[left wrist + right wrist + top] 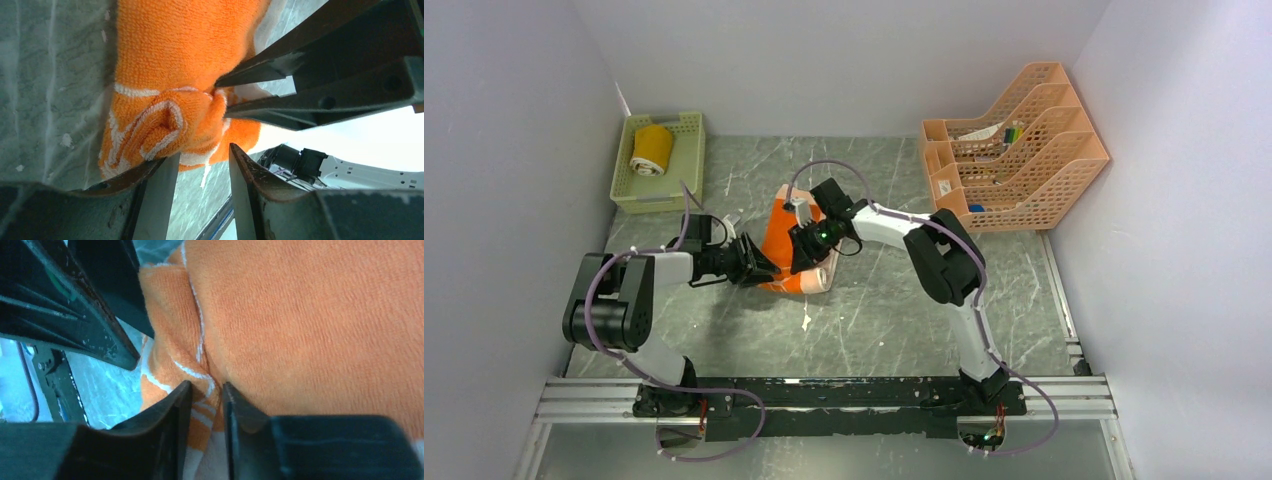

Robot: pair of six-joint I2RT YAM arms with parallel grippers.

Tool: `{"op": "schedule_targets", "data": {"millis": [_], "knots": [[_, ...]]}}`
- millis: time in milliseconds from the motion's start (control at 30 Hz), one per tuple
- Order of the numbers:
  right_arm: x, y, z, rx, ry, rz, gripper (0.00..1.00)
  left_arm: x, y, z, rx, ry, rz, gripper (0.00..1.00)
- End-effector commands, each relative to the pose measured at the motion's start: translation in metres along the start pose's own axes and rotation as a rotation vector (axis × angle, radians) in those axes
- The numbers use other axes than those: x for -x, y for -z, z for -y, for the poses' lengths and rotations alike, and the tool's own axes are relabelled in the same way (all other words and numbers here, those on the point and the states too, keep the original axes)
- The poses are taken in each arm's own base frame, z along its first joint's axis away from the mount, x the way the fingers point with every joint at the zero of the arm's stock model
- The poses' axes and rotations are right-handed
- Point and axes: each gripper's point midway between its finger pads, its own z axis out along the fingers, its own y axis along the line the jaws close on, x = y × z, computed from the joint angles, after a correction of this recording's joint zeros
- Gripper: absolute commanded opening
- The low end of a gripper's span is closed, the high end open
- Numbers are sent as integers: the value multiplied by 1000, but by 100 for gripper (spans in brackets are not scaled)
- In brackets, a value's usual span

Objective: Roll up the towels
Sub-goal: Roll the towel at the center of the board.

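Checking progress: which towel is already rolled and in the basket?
The mustard-yellow towel, rolled up inside the green basket at far left; the orange towel lies outside it, only partly rolled.

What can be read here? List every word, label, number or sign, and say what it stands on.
None can be read.
Orange towel: the white print shows only as curved strokes, not as letters.
Rack: the items inside are too small to read.
Yellow towel and basket: no markings visible.
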Motion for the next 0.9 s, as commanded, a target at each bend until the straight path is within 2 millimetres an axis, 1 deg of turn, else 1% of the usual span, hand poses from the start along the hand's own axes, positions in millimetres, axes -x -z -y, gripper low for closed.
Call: {"op": "schedule_targets", "data": {"millis": [0,33,67,100,167,200,267,300,333,400,433,467,500,567,667,867], "knots": [[18,32,22,-232,92,83,38,19,-5,-6,48,-37,63,53],[29,44,22,-285,125,131,42,18,-5,-7,52,-37,60,53],[46,61,15,-327,171,197,44,18,-5,-8,57,-37,57,53],[57,74,9,-366,209,251,46,17,-5,-9,61,-40,52,53],[75,98,-11,-416,313,352,49,16,-6,-10,64,-40,39,53],[80,105,-22,-434,380,387,51,15,-6,-10,66,-40,35,52],[84,109,-49,-446,514,419,55,14,-6,-11,70,-37,28,52],[82,107,-62,-440,575,415,55,13,-6,-12,72,-34,24,52],[77,101,-70,-436,623,399,56,12,-7,-13,74,-30,20,51],[63,83,-80,-404,686,349,57,11,-7,-14,77,-26,15,51],[55,75,-81,-391,708,325,57,11,-7,-14,77,-26,16,50],[47,67,-80,-384,717,302,60,11,-7,-15,79,-23,14,50],[41,60,-80,-377,726,282,70,11,-7,-15,81,-22,12,50],[31,50,-76,-385,732,249,77,11,-6,-15,88,-22,9,50],[21,43,-69,-403,736,237,79,9,-4,-15,101,-17,9,50],[-2,29,-56,-410,744,176,79,6,-3,-14,95,2,7,51]]}}
